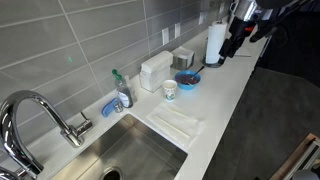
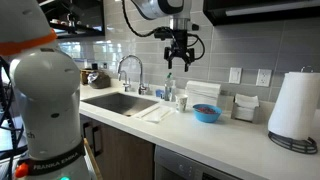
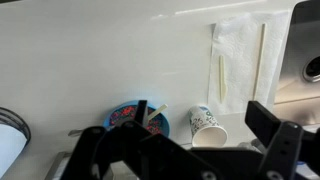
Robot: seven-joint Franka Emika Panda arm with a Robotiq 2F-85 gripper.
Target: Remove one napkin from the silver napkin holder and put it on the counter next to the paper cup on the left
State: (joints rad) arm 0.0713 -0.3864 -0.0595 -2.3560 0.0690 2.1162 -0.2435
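Here, one cup (image 3: pixel 207 124), one blue bowl (image 3: pixel 135 115) and one silver holder (image 1: pixel 182 58) stand on the surface (image 1: pixel 226 92). One napkin (image 3: pixel 240 65) lies flat beside the cup, on the sink (image 1: pixel 130 155) side. The claw (image 2: pixel 178 62) hangs above them, fingers spread wide, holding nothing. The bowl holds something unclear.

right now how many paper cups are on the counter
1. The paper cup stands on the counter right beside the blue bowl, between the bowl and the sink. Another could be hidden behind the paper-towel roll.
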